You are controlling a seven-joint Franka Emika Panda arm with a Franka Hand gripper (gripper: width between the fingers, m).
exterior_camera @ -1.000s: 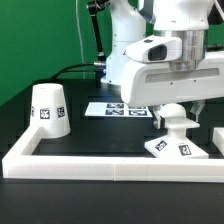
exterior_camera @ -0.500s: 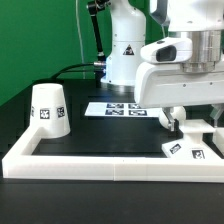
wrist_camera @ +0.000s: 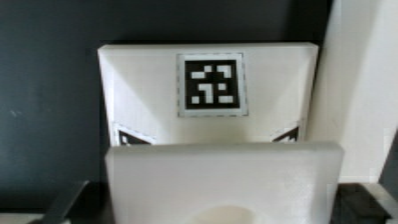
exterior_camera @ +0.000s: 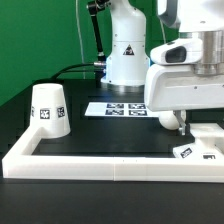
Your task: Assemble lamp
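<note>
A smooth white cone-shaped lamp shade stood at the exterior view's left on the matte black tabletop. The flat square lamp base, with 3 checkered tags in the wrist view, lay at the exterior view's lower right under the gripper. Whether the gripper was open or closed could not be told.

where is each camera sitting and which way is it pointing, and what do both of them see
exterior view: off the arm, low outside the border rail, facing across the black table at the shade, the marker board and a green backdrop; the white arm fills the exterior view's right.
wrist view: on the wrist, looking down close onto the lamp base; the gripper's two dark fingers show at the bottom left and right.
shared: the lamp base, at the exterior view's right edge.
</note>
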